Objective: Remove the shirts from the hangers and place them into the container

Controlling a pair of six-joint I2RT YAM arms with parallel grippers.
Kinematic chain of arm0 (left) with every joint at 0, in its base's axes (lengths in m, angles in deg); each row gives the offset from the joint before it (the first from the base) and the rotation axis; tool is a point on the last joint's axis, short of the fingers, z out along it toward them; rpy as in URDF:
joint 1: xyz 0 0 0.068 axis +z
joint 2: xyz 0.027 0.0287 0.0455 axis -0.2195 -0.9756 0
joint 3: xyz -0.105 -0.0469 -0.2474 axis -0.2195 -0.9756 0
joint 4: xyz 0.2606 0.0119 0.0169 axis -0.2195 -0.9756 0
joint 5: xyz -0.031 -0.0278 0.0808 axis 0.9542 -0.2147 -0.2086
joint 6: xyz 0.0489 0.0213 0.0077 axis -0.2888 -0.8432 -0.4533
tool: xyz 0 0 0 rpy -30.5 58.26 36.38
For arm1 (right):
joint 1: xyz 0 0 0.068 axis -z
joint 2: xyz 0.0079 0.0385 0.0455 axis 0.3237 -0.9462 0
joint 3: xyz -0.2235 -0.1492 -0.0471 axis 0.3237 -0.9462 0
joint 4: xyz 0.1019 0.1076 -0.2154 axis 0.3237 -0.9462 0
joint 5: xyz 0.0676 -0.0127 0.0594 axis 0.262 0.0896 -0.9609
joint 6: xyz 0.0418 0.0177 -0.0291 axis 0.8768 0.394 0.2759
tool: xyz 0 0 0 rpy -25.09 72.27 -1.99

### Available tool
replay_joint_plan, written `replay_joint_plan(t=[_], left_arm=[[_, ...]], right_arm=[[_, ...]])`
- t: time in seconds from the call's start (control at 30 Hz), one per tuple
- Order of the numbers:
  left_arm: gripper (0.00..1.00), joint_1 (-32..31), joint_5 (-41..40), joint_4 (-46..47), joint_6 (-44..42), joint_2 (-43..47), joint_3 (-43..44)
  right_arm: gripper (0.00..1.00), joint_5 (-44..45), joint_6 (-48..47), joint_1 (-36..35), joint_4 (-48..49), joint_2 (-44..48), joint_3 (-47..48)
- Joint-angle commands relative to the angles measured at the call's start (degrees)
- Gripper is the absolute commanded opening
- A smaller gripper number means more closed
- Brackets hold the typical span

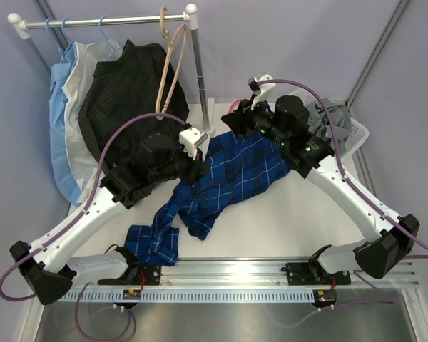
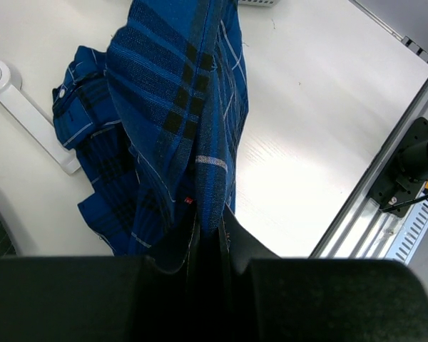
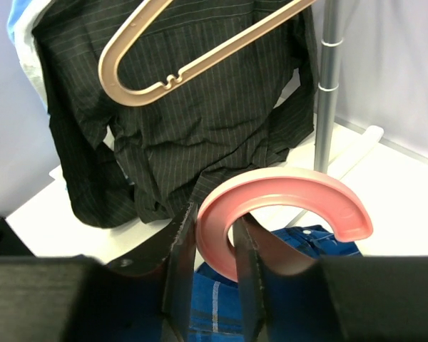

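The left tool is clamped tight on the dark blue plaid shirt, which sprawls across the middle of the white tabletop. The right tool clasps the hook of the thick pink plastic hanger, over the shirt's far end.

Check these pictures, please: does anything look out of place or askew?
The dark blue plaid shirt lies crumpled across the white table, one sleeve trailing to the near edge, not in the white slotted plastic basket. The tan wood-coloured hanger hangs bare on the rail.
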Motion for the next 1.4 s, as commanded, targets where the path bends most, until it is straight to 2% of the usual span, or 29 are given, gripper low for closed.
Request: replay_joint_plan(t=[0.0, 0.07, 0.23, 0.27, 0.33, 0.37, 0.47, 0.5, 0.57, 0.77, 1.0, 1.37], left_arm=[[0.00, -0.7, -0.2, 5.5, -0.8, 0.3, 1.8], [0.00, -0.7, -0.5, 5.5, -0.9, 0.3, 1.8], [0.00, -0.7, -2.8, 5.5, -1.1, 1.1, 1.1], [0.03, -0.7, -3.4, 5.5, -0.9, 1.2, 1.1], [0.16, -0.7, -4.6, 5.5, -0.5, 1.2, 0.9], [0.39, -0.7, -4.8, 5.5, -0.5, 1.2, 0.9], [0.56, -0.7, -5.2, 5.5, -0.2, 1.2, 1.2], [0.65, -0.7, -5.1, 5.5, -0.2, 1.5, 1.5], [0.71, -0.7, -5.1, 5.5, -0.2, 1.8, 2.5], [0.73, -0.2, -4.4, 5.5, -1.3, 0.7, 10.3], [0.71, 1.7, 1.5, 5.5, 0.9, -9.0, 20.6], [0.64, 3.9, 2.9, 5.4, 4.7, -14.5, 20.0]], right_arm=[[0.29, 0.3, -0.5, -1.0, 2.0, 0.1, 3.1], [0.26, 0.8, -0.8, -1.1, 1.9, 0.1, 3.1], [0.07, 3.1, -2.1, -1.0, 1.2, 1.3, 2.5], [0.04, 3.2, -2.3, -1.0, 1.4, 1.7, 2.2], [0.00, 3.8, -2.5, -1.1, 1.9, 3.0, 1.4], [0.00, 3.9, -2.7, -1.1, 2.0, 3.4, 1.1], [0.00, 4.8, -3.8, -1.1, 3.1, 5.2, -0.5], [0.00, 5.2, -4.4, -1.1, 3.5, 5.9, -1.3], [0.00, 6.5, -5.0, -1.1, 3.8, 6.5, -2.2], [0.00, 6.3, -7.4, -1.0, 5.2, 8.1, -4.7], [0.00, 5.2, -7.1, -1.1, 6.0, 8.1, -5.1], [0.00, 5.7, -8.0, -1.1, 5.9, 9.5, -5.4]])
